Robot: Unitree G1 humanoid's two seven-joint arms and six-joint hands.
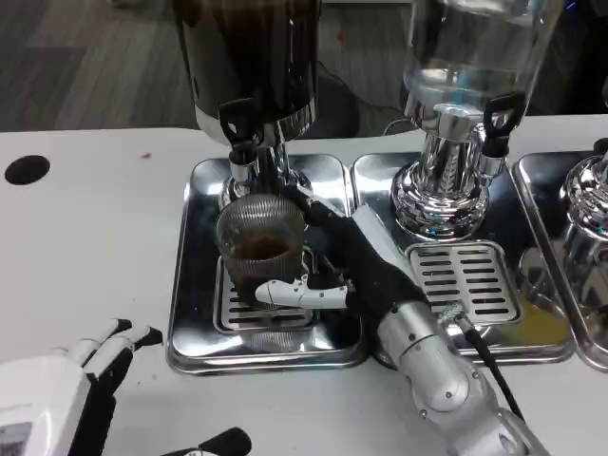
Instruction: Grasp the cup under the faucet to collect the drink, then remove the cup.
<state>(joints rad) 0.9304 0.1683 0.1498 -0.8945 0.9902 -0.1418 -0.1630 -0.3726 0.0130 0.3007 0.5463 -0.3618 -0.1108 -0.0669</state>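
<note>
Left hand (71, 380) hovered at the near left table (85, 247) edge, fingers apart, holding nothing. Right hand (347, 261) reached over the steel drip tray (195, 323), fingers wrapped around the ribbed glass cup (259, 245). Cup stood upright on the tray grate, under the faucet (242, 142) of the dark dispenser (249, 57), brown liquid inside.

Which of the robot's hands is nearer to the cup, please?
Right. The right hand grips the cup under the faucet; the left hand hovers apart at the table's near-left edge.
</note>
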